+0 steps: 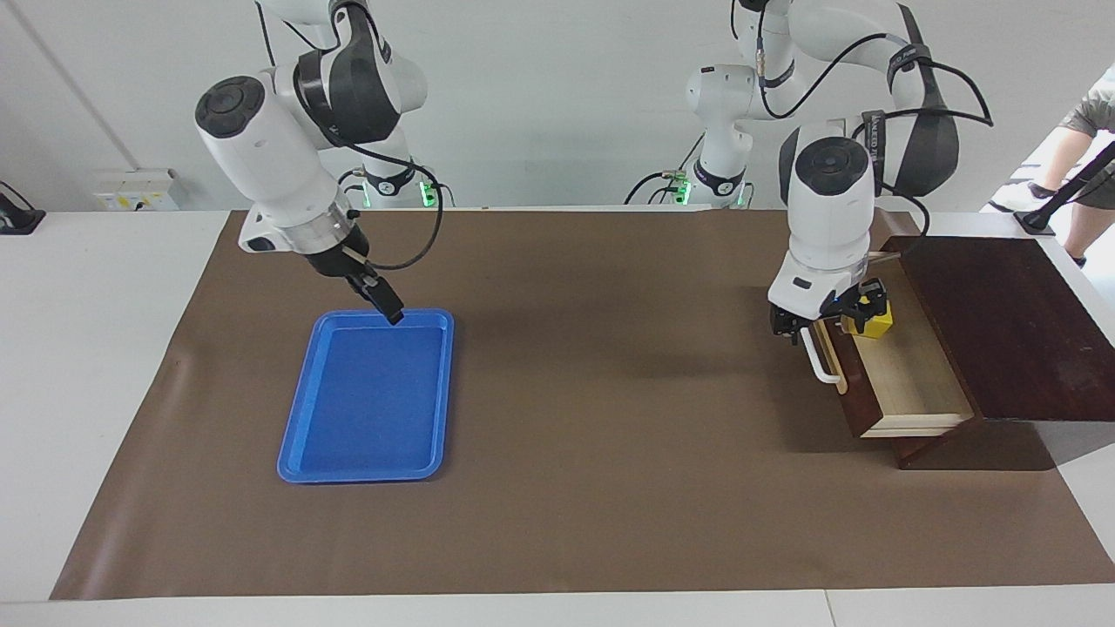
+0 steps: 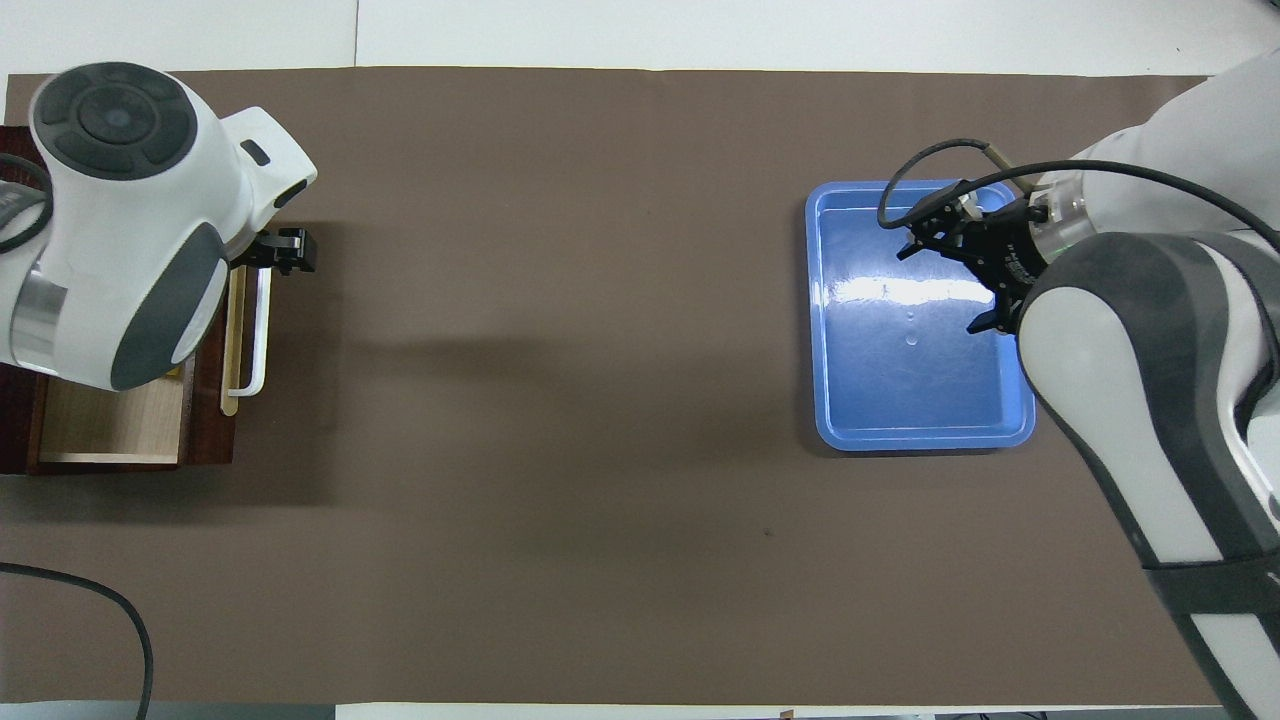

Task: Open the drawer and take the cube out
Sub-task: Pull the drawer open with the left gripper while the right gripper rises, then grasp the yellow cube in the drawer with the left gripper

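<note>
The dark brown drawer stands pulled open at the left arm's end of the table, showing its pale interior and its white bar handle. My left gripper is over the drawer's end nearer the robots, open beside the yellow cube. In the overhead view the left arm hides the cube, while the drawer and the handle show. My right gripper hangs open and empty over the blue tray's edge nearer the robots; it also shows in the overhead view.
The flat blue tray lies empty at the right arm's end of the brown mat. The dark cabinet top extends past the drawer to the table's end. A person stands off that end.
</note>
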